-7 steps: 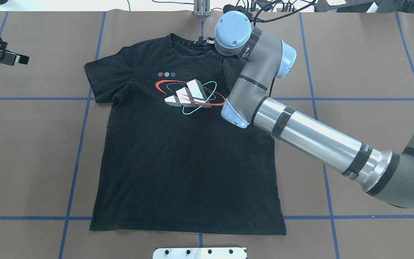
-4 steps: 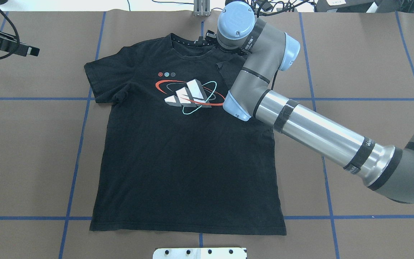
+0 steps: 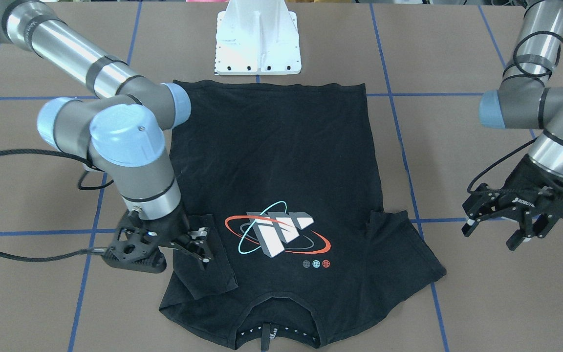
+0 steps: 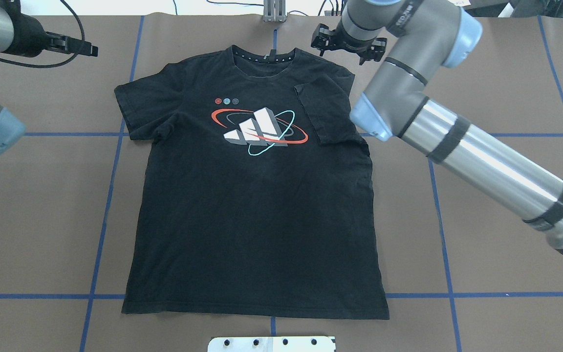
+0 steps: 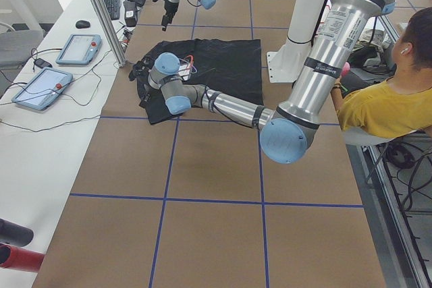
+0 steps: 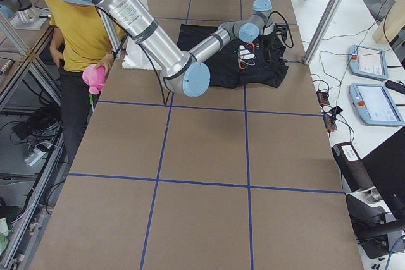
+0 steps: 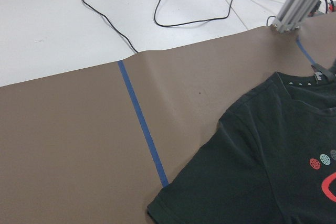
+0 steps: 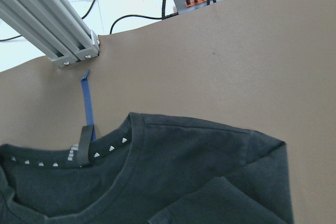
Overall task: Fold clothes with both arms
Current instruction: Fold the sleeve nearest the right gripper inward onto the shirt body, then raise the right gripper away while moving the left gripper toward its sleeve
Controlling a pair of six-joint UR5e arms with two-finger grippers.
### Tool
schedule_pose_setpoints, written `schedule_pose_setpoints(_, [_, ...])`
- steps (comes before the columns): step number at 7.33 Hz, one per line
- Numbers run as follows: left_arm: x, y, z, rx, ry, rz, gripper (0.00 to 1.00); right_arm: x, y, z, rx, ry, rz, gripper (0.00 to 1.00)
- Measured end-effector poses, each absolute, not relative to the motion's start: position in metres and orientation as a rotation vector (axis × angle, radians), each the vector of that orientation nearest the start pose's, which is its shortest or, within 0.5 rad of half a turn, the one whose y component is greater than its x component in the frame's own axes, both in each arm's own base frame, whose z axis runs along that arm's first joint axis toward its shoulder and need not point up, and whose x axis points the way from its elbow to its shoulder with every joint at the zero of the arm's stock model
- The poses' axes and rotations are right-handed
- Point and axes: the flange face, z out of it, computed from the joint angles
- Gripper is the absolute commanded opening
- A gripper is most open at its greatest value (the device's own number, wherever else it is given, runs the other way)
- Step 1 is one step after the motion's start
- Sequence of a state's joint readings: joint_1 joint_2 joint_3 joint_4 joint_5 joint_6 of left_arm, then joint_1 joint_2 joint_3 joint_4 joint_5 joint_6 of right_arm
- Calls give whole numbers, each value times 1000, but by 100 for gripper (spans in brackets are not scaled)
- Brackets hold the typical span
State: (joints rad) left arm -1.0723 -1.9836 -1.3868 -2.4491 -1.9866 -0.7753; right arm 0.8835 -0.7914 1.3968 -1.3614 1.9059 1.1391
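The black T-shirt (image 4: pixel 252 220) lies flat on the brown table with its three-bar graphic (image 4: pixel 257 128) up. One sleeve (image 4: pixel 328 115) is folded inward over the chest; the other sleeve (image 4: pixel 137 105) lies spread out. My right gripper (image 3: pixel 202 246) hovers at that folded sleeve (image 3: pixel 208 274), by the shoulder; it is open and holds nothing. In the overhead view the right gripper (image 4: pixel 346 45) sits just past the shoulder seam. My left gripper (image 3: pixel 489 234) hangs open and empty over bare table, well off the spread sleeve's side. The collar (image 8: pixel 126 145) shows in the right wrist view.
The white pedestal base (image 3: pixel 257 39) stands at the hem side. An aluminium post (image 4: pixel 274 12) and cables sit beyond the collar. Blue tape lines (image 4: pixel 110 195) cross the table. A person in a yellow shirt (image 5: pixel 398 99) sits beside the robot. Touch pendants (image 5: pixel 40 85) lie on the side bench.
The right wrist has drawn back and to the right off the shoulder, uncovering the folded sleeve. The left gripper has moved right along the far edge, toward the shirt.
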Motion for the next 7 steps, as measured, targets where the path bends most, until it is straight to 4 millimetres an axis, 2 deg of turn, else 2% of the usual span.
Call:
schedule_pose_setpoints(2, [292, -655, 446, 691, 919, -98, 100, -310, -612, 295, 250, -838, 181, 100])
schedule_pose_setpoints(3, [313, -662, 461, 718, 900, -123, 99, -276, -596, 320, 262, -831, 140, 100])
schedule_pose_setpoints(4, [331, -664, 473, 737, 877, -137, 92, -256, -585, 335, 270, -824, 119, 100])
schedule_pose_setpoints(6, [358, -657, 489, 752, 838, -143, 74, -245, -578, 344, 274, -818, 109, 100])
schedule_pose_setpoints(7, [366, -653, 494, 750, 830, -139, 74, -244, -577, 346, 273, -816, 109, 100])
